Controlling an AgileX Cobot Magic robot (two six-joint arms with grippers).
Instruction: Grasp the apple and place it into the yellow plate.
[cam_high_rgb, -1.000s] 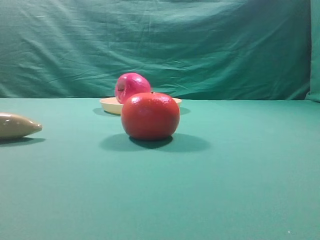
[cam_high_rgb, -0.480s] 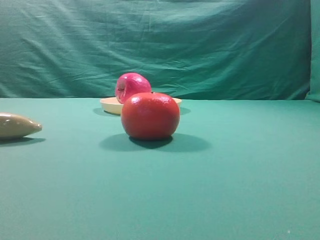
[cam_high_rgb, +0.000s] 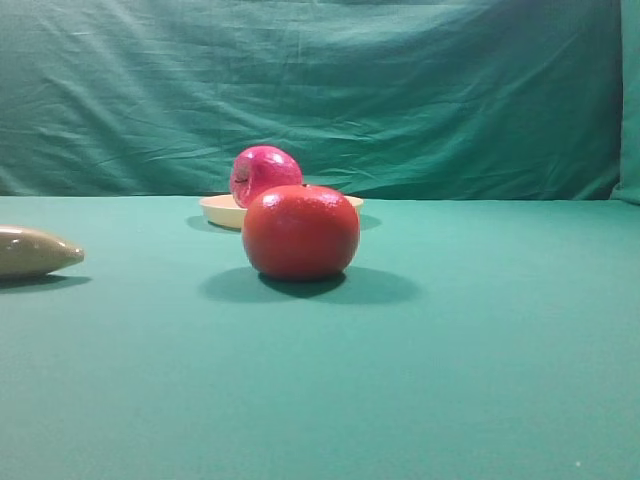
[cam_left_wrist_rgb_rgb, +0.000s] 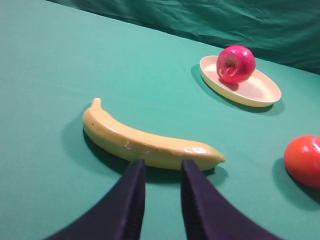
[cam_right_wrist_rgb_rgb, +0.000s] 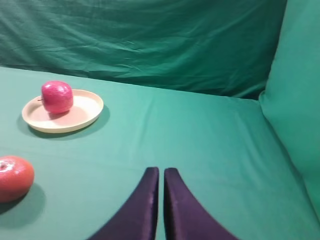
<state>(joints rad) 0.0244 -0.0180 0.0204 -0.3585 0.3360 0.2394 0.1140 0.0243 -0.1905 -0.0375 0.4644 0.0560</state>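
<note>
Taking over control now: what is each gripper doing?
Left gripper: slightly open, holding nothing, above the table near the banana.
Right gripper: shut, holding nothing.

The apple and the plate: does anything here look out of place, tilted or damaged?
Nothing stands out. The apple sits in the yellow plate, tipped with its stem dimple sideways; the plate lies flat.

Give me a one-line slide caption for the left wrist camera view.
Apple resting in the yellow plate, banana and orange-red fruit on green cloth, left gripper empty above.
</note>
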